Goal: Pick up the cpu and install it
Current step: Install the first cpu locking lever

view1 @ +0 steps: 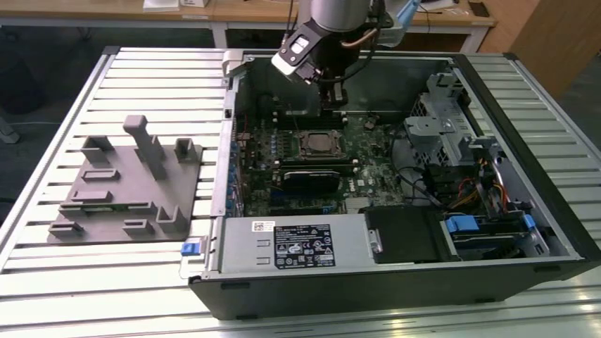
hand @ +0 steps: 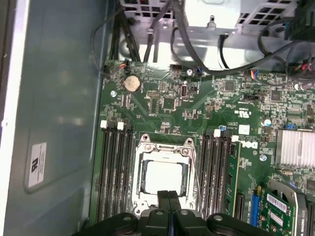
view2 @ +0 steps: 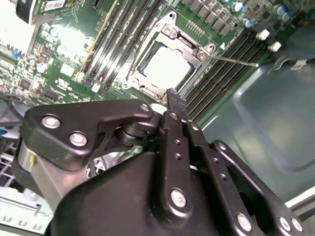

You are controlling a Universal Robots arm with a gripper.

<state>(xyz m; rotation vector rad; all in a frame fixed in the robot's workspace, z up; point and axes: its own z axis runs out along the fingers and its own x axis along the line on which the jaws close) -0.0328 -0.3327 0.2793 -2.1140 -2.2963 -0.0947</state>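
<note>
The tool (hand: 169,199) is clenched with nothing in it: in the first wrist view its two black fingers (hand: 163,202) lie pressed flat together, and in the second wrist view the tool (view2: 174,101) ends in one narrow tip. That tip hangs just beside the cpu (hand: 162,176), over the edge of the metal socket frame (hand: 188,147); it does not touch the frame. The cpu (view2: 167,66) lies flat inside the socket frame (view2: 170,30), its pale square top bare and free of the fingers. Rows of dark memory slots (hand: 115,172) flank the socket on both sides, all on the green motherboard (hand: 167,103). In the exterior view the tool (view1: 331,98) stands at about twelve o'clock from the cpu (view1: 317,143), near it but apart. A black rectangular block (view1: 317,179) lies at six o'clock from the socket. Farther out, the open computer case (view1: 526,176) rests on its side on the slatted bench (view1: 141,84), and a grey tray (view1: 122,190) lies on the bench at nine o'clock from the case — well apart from the cpu.
</note>
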